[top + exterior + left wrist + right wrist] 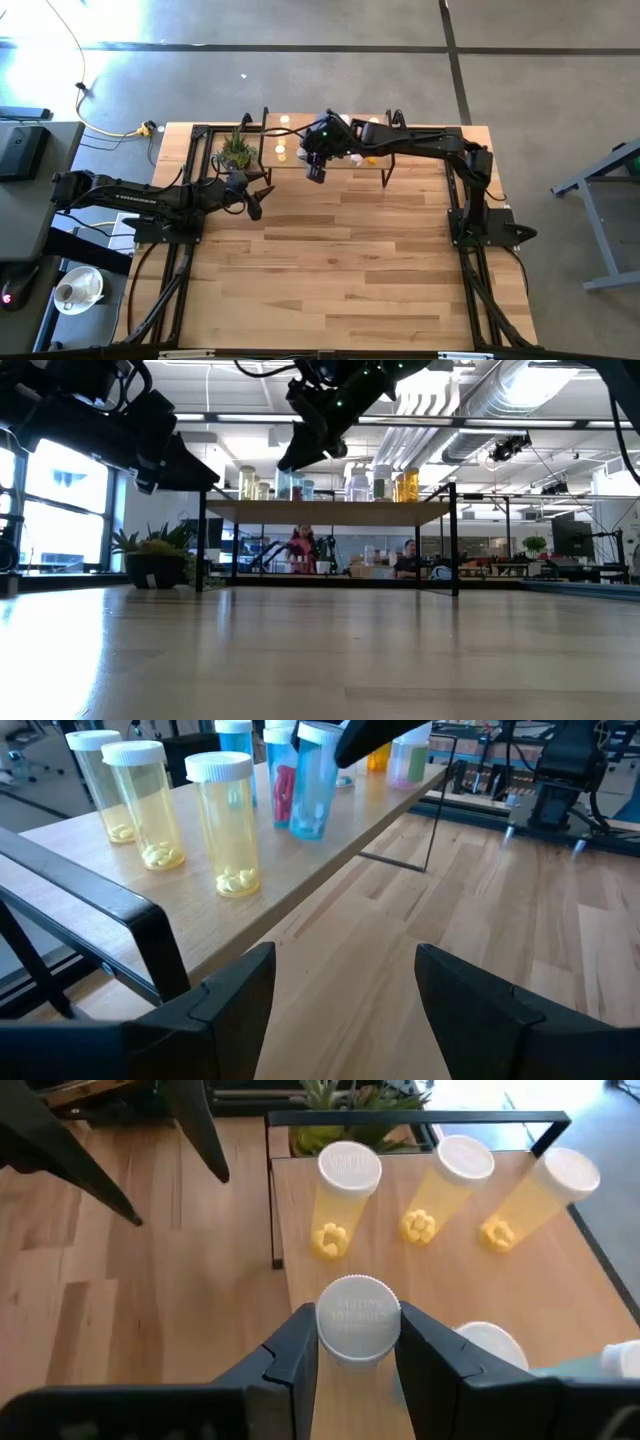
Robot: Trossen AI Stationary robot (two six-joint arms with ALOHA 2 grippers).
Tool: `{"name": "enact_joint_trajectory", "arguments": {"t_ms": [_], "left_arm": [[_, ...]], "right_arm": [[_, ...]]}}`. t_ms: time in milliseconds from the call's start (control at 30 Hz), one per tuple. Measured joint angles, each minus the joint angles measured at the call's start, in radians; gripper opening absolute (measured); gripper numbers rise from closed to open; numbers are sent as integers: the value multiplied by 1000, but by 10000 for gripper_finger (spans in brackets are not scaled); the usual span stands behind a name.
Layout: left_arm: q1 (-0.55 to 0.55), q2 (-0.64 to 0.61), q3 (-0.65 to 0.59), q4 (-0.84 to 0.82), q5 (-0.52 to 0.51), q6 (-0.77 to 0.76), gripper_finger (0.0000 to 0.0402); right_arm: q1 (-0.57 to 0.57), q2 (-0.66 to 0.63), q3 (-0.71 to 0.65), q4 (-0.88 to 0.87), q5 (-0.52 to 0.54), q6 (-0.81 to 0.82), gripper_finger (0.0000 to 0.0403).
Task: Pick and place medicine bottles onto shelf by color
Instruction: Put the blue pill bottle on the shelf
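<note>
The shelf (350,171) stands at the table's far middle. On its left end stand three yellow medicine bottles (347,1205) in a row. Blue ones (236,755) stand beside them, and orange and pale ones (407,485) farther right. My right gripper (357,1321) hangs over the shelf's left part, shut on a blue bottle (314,785). My left gripper (345,995) stands open over the table, near the shelf's left front corner, with nothing between its fingers. My right gripper pinches the blue bottle's white cap (357,1342) between its two fingers, one on each side. The fingers come from above, slanting down toward the table's left. The bottle hangs tilted below them, its base (308,828) at the shelf top; whether it rests there I cannot tell.
A small green potted plant (237,150) stands on the table left of the shelf. The shelf's black legs (150,935) rise close to my left gripper. Open tabletop (350,270) spreads toward the near edge. People sit in the room beyond the table (300,550).
</note>
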Motion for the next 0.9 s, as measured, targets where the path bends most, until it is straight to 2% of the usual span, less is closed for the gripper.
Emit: {"name": "enact_joint_trajectory", "arguments": {"t_ms": [367, 533, 900], "left_arm": [[0, 0, 0, 0, 0, 0, 229], [0, 0, 0, 0, 1, 0, 229], [0, 0, 0, 0, 1, 0, 229]], "right_arm": [[1, 4, 0, -3, 47, -12, 99], [1, 4, 0, -4, 126, -23, 99], [1, 3, 0, -19, 145, -23, 99]]}}
